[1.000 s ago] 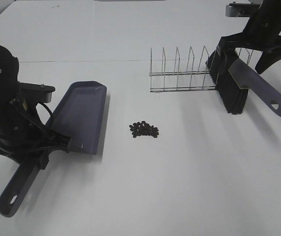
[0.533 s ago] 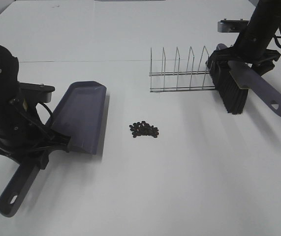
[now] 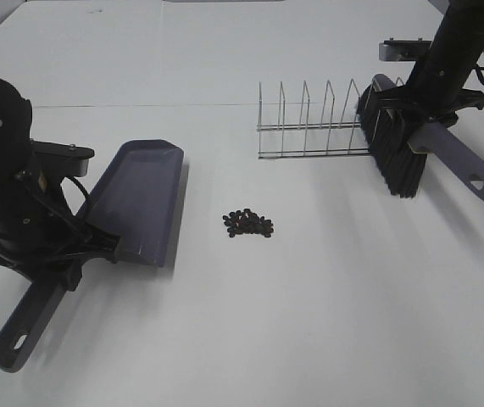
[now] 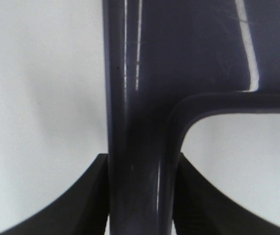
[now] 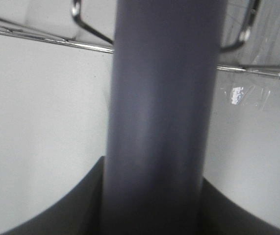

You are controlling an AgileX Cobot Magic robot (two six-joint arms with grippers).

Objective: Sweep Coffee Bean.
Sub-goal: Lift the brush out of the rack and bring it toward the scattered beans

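Note:
The coffee beans (image 3: 247, 224) lie in a small dark cluster on the white table, right of the grey-purple dustpan (image 3: 140, 199). My left gripper (image 3: 55, 273) is shut on the dustpan's handle (image 4: 140, 122), with a finger (image 4: 81, 200) on each side of it. The pan's open edge faces the beans, a short gap away. At the back right, the brush (image 3: 398, 153) with black bristles leans at the end of the wire rack. My right gripper (image 3: 426, 117) is shut on the brush's grey-purple handle (image 5: 159, 112).
A wire dish rack (image 3: 314, 127) stands behind the beans, touching the brush; its wires show in the right wrist view (image 5: 88, 32). The dustpan handle's end (image 3: 17, 343) reaches toward the table's front left. The table's seam (image 3: 140, 105) runs across the back.
My right gripper came down from open above the brush and closed on its handle. The dustpan, left arm and beans have barely moved.

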